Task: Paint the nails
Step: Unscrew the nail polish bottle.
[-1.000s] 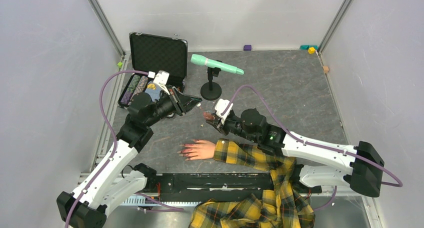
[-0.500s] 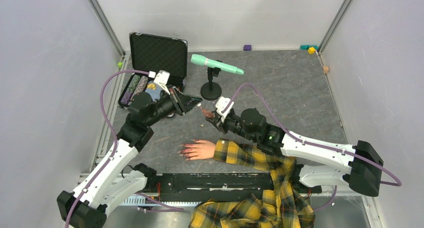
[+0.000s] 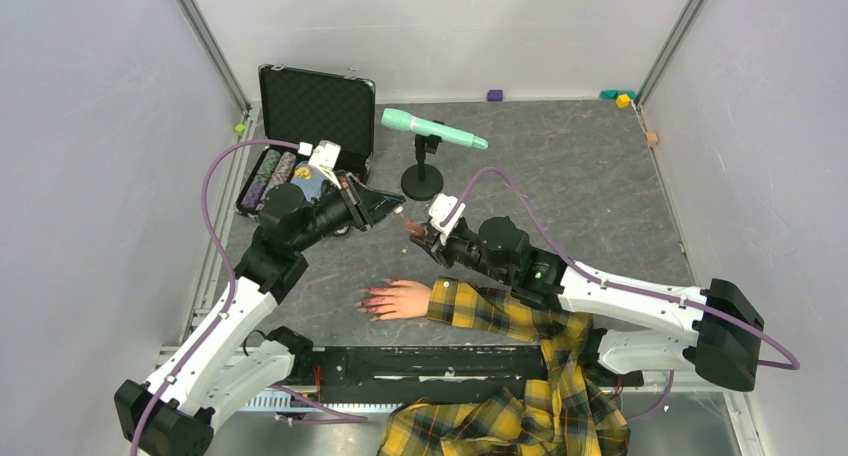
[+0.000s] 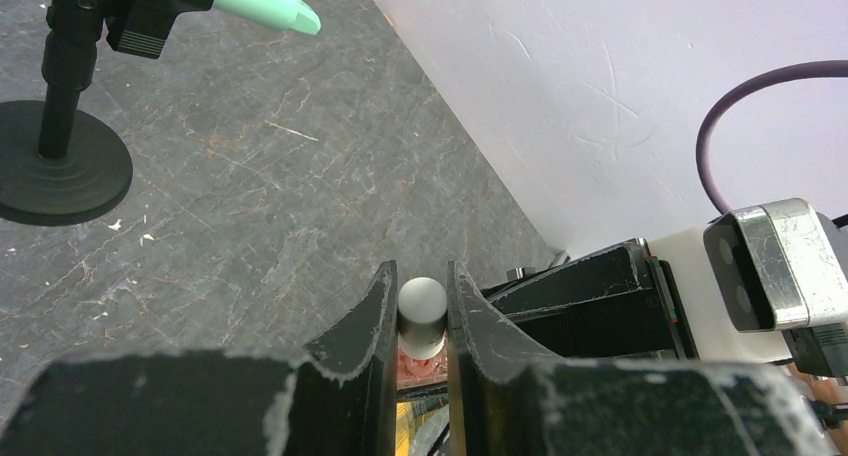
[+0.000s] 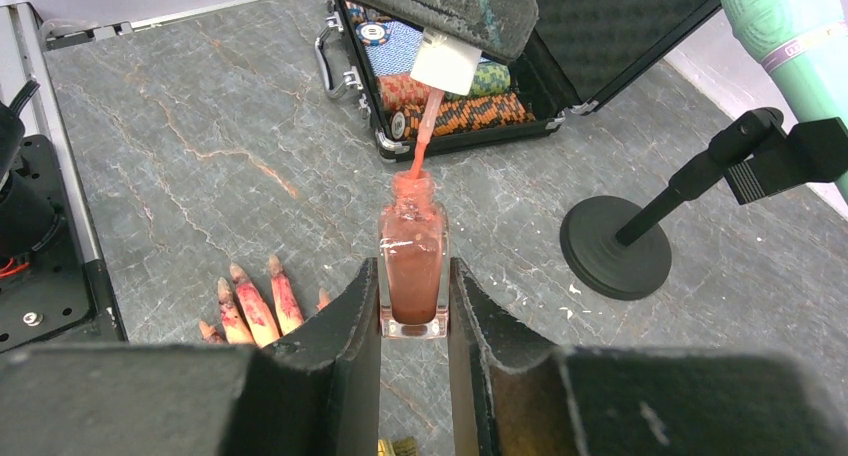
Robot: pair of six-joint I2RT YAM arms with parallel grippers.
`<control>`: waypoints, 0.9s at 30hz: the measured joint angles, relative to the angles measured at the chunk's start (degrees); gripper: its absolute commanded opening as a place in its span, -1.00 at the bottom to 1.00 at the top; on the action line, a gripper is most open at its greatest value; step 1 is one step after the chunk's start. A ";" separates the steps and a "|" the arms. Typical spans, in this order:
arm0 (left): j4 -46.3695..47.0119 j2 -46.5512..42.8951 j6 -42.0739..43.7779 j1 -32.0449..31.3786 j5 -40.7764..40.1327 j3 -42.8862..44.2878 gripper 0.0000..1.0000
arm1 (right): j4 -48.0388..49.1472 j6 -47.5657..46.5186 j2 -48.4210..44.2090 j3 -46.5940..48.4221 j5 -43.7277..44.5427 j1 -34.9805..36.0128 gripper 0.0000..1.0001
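Slate tabletop (image 3: 600, 176). Right gripper (image 5: 412, 271), pinching the polish bottle (image 5: 412, 291), has edged toward left gripper (image 4: 421, 286), clamped on the cap (image 4: 422, 304); brush (image 5: 422, 141) now in the neck. Likely reloading before nails (image 5: 238, 274).

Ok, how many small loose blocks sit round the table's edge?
5 blocks: purple at the far edge, teal and yellow in the far right corner, tan at right, green left of the case. Others may be hidden.

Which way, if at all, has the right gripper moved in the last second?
Yes: the right gripper edged slightly left, toward the black round-based microphone stand.
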 measured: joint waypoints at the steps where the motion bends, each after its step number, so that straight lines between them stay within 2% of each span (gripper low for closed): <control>1: 0.00 0.00 0.00 0.00 0.00 0.00 -0.96 | 0.07 0.02 0.02 0.00 0.00 0.02 -1.00; 27: 0.94 0.63 -0.02 0.00 1.25 0.00 -0.96 | 2.45 1.77 -0.11 -0.04 1.55 0.02 -1.00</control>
